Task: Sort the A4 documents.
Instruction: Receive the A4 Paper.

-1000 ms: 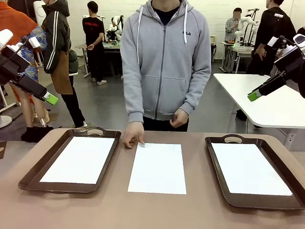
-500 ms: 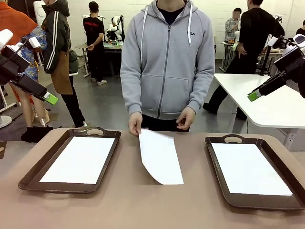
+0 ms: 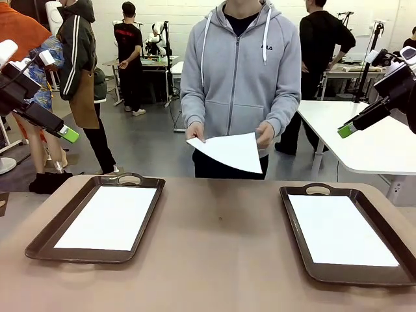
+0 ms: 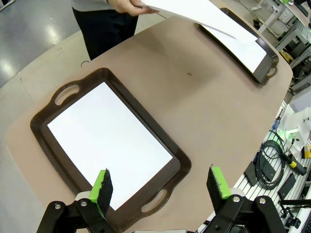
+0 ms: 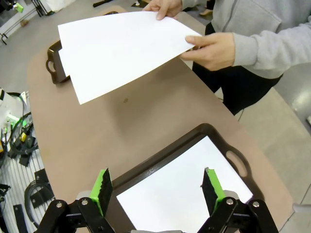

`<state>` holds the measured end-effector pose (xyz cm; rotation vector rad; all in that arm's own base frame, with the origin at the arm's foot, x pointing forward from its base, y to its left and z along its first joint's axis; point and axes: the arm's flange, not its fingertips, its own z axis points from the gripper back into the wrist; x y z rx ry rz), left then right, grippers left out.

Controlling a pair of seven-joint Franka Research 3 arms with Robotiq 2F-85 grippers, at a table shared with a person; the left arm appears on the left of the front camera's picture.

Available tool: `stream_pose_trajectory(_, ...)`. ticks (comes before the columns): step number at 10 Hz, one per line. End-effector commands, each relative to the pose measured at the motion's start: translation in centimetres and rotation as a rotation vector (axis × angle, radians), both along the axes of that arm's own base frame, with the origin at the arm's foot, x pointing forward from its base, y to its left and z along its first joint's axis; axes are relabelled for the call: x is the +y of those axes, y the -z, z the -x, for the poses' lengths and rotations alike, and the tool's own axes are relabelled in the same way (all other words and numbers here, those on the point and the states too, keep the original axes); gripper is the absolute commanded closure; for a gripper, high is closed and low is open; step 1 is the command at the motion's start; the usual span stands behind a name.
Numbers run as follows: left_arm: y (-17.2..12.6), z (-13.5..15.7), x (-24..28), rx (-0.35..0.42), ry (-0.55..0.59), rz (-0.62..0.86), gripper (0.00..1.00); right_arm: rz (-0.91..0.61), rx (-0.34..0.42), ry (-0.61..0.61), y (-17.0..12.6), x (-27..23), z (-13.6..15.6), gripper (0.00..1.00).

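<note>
both the left gripper (image 4: 160,187) and right gripper (image 5: 158,189) hung above the table (image 3: 214,260) with jaws spread wide, gripping and touching nothing. one a4 sheet (image 3: 227,151) was held in the person's hands (image 3: 195,133); another lay in each brown tray (image 3: 39,240).

Ahead of you, past the brown table (image 3: 214,260), the room opens onto a grey, smooth floor (image 3: 149,140) that catches soft reflections from the lighting overhead. The back wall (image 3: 175,16) is white and looks like painted block. To your right stands a white table (image 3: 364,133) with a rounded edge on pale legs. Farther back sit work tables (image 3: 153,65) carrying equipment, too small to make out. Several people stand about the room: one in a dark jacket with a brown apron (image 3: 81,71) at left, one in black (image 3: 128,52) near the back tables, another in black (image 3: 325,45) at right. Cables and tools (image 4: 277,165) lie on a white slatted surface beside the table.
</note>
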<state>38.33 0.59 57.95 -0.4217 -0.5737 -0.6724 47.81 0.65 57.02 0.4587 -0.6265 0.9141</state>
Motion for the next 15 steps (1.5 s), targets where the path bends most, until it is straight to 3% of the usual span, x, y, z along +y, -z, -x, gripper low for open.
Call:
stream_pose_trajectory(1, 0.08, 0.15, 0.01, 0.0, 0.002, 0.003, 0.0, -0.003, -0.002, -0.001, -0.11, 0.11, 0.06, 0.04)
stream_pose_trajectory(15, 0.08, 0.15, 0.01, 0.0, 0.002, 0.003, 0.0, -0.003, -0.002, -0.001, -0.11, 0.11, 0.06, 0.04)
